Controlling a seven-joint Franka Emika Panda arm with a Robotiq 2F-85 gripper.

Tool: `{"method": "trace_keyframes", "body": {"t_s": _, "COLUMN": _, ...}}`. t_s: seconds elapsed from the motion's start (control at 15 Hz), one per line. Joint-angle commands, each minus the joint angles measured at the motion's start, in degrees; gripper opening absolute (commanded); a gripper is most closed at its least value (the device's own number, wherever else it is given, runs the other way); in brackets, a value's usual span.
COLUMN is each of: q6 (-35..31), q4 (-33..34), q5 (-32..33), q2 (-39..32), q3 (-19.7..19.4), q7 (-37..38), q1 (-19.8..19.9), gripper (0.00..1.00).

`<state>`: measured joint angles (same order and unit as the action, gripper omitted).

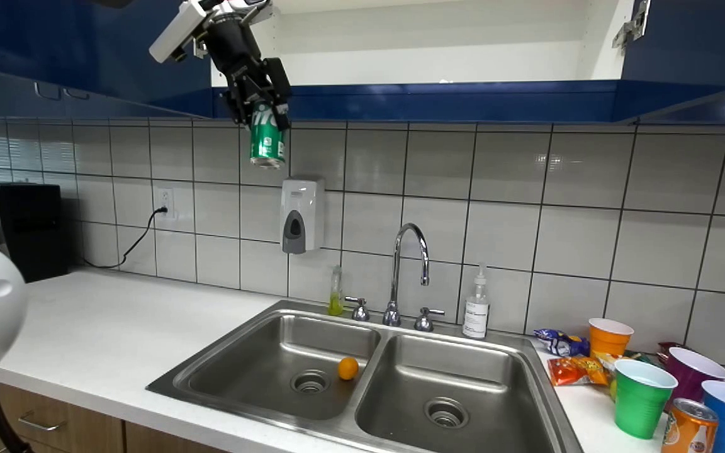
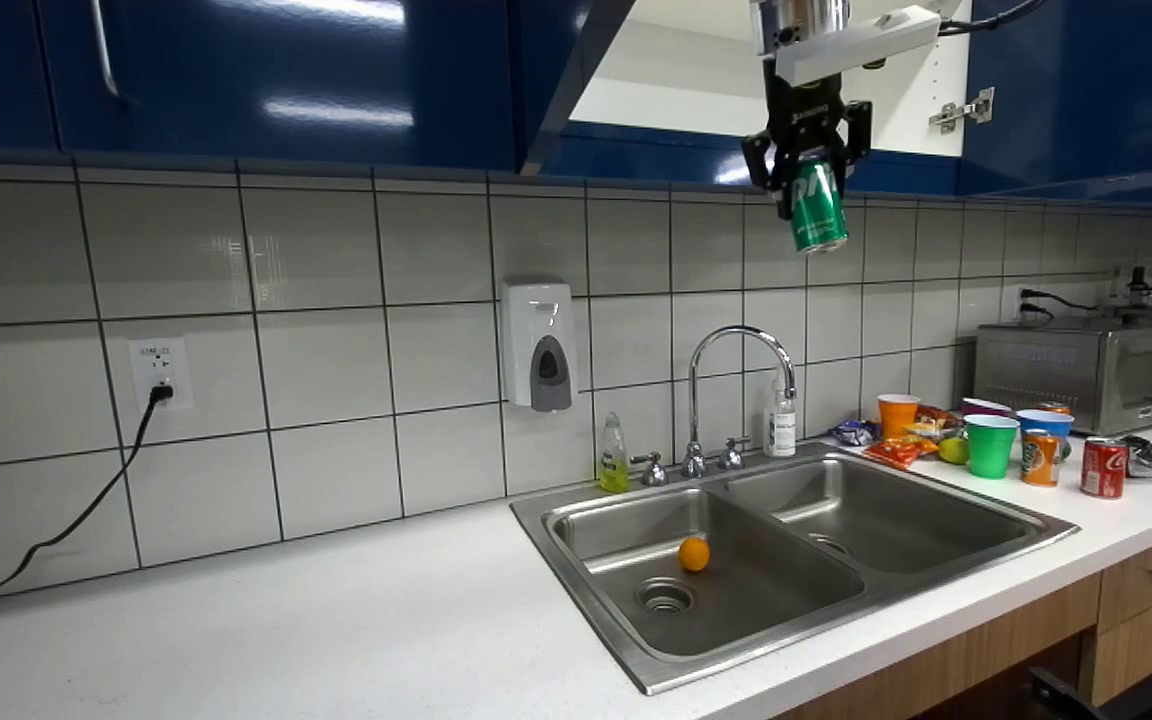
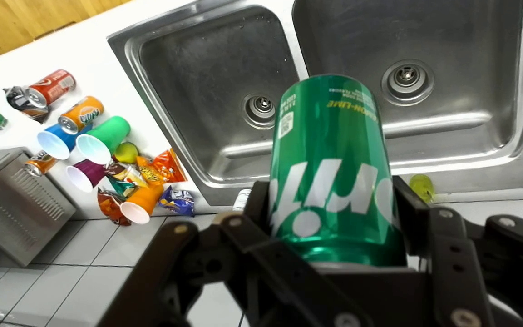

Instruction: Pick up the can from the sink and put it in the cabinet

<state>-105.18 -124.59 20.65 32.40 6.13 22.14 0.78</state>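
The carry seems in hand: the end effector [image 3: 333,200] grips a green lemon-lime soda can [image 1: 267,139] high over the double-basin sink [image 1: 463,377]. Next should come a lift past the lower edge of the blue wall cabinet [image 1: 450,100], then inward; the white interior [image 1: 432,56] looks roomy, though depth to that edge is hard to judge.

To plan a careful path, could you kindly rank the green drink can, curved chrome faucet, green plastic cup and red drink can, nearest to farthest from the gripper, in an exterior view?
1. Green can: held in the gripper.
2. Chrome faucet: lower down.
3. Green cup: right of the faucet.
4. Red can: farther right.
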Motion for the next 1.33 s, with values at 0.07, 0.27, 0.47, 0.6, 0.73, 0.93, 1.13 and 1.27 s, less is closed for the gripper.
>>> {"method": "trace_keyframes", "body": {"t_s": 0.07, "q6": 0.2, "q4": 2.8, "q5": 1.1, "q2": -1.1, "q3": 0.9, "q7": -0.6, "q1": 1.7, "gripper": 0.4}}
{"method": "trace_keyframes", "body": {"t_s": 0.27, "q6": -0.2, "q4": 3.2, "q5": 1.0, "q2": -1.4, "q3": 0.7, "q7": -0.7, "q1": 1.7, "gripper": 0.4}}
{"method": "trace_keyframes", "body": {"t_s": 0.47, "q6": -0.8, "q4": 3.3, "q5": 0.7, "q2": -1.8, "q3": 0.4, "q7": -0.9, "q1": 1.6, "gripper": 0.4}}
{"method": "trace_keyframes", "body": {"t_s": 0.6, "q6": -1.7, "q4": 3.1, "q5": 0.1, "q2": -2.1, "q3": -0.1, "q7": -1.4, "q1": 1.3, "gripper": 0.4}}
{"method": "trace_keyframes", "body": {"t_s": 0.73, "q6": -2.8, "q4": 2.8, "q5": 0.0, "q2": -2.5, "q3": -0.3, "q7": -1.4, "q1": 1.3, "gripper": 0.4}}
{"method": "trace_keyframes", "body": {"t_s": 0.93, "q6": -4.5, "q4": 2.7, "q5": -0.2, "q2": -3.2, "q3": -0.6, "q7": -1.5, "q1": 1.3, "gripper": 0.4}}
{"method": "trace_keyframes", "body": {"t_s": 1.13, "q6": -5.1, "q4": 3.0, "q5": -0.2, "q2": -3.5, "q3": -0.7, "q7": -1.5, "q1": 1.4, "gripper": 0.4}}
{"method": "trace_keyframes", "body": {"t_s": 1.27, "q6": -5.1, "q4": 3.3, "q5": -0.2, "q2": -3.4, "q3": -0.6, "q7": -1.6, "q1": 1.3, "gripper": 0.4}}
